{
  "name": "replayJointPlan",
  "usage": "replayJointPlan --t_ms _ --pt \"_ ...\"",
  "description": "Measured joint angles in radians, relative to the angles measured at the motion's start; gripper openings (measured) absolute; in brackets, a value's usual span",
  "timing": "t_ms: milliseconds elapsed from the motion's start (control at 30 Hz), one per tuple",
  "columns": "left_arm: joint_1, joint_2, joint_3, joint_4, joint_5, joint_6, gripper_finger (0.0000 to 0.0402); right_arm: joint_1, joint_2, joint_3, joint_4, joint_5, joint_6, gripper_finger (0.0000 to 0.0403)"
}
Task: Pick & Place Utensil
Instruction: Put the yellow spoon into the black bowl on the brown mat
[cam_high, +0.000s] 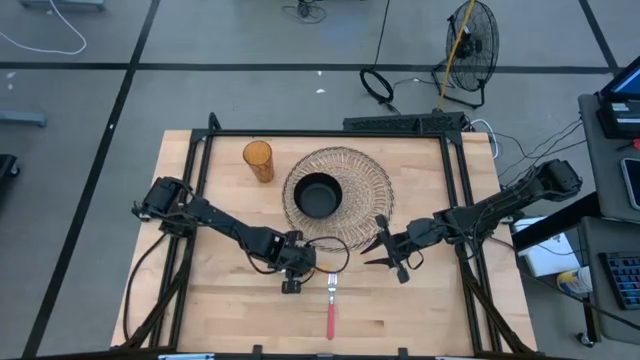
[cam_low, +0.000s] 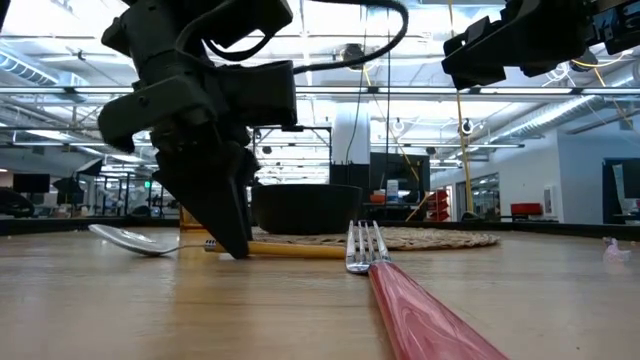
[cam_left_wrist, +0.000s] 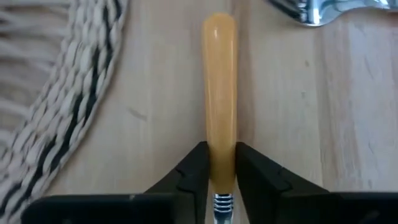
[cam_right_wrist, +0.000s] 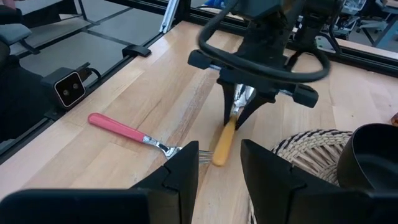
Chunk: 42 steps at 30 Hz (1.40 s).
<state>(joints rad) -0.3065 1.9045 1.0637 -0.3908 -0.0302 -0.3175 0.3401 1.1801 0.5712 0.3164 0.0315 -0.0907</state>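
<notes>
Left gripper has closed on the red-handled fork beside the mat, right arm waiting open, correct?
Not the fork. The left gripper has its jaws around the yellow-handled spoon; the left wrist view shows it. The red fork lies untouched beside it. The right gripper does wait open, near the mat.
</notes>
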Motion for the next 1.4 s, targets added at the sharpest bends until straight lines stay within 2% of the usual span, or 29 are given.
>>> replayJointPlan --t_ms 133,233,400,633,900,1067,1400 --pt "0.010 -0.001 0.000 -0.018 0.021 -0.080 0.0062 0.000 0.000 0.000 0.000 0.000 0.000 0.0116" --pt "0.011 -0.001 -0.001 -0.016 0.025 -0.109 0.0069 0.000 0.000 0.000 0.000 0.000 0.000 0.0116" --pt "0.010 0.000 -0.003 -0.018 0.003 -0.100 0.0081 0.000 0.000 0.000 0.000 -0.001 0.000 0.0116" --pt "0.022 -0.001 -0.003 -0.021 -0.016 -0.127 0.0045 0.000 0.000 0.000 0.000 -0.001 0.001 0.0116" --pt "0.027 -0.001 -0.004 -0.024 -0.070 -0.144 0.0063 0.000 0.000 0.000 -0.007 -0.001 0.001 0.0116" --pt "0.028 -0.020 -0.006 -0.024 -0.089 -0.132 0.0045 0.000 0.000 0.000 -0.010 -0.001 0.019 0.0116" --pt "0.029 -0.085 -0.013 -0.050 -0.135 -0.114 0.0056 0.000 0.000 0.000 -0.016 -0.001 0.027 0.0116"
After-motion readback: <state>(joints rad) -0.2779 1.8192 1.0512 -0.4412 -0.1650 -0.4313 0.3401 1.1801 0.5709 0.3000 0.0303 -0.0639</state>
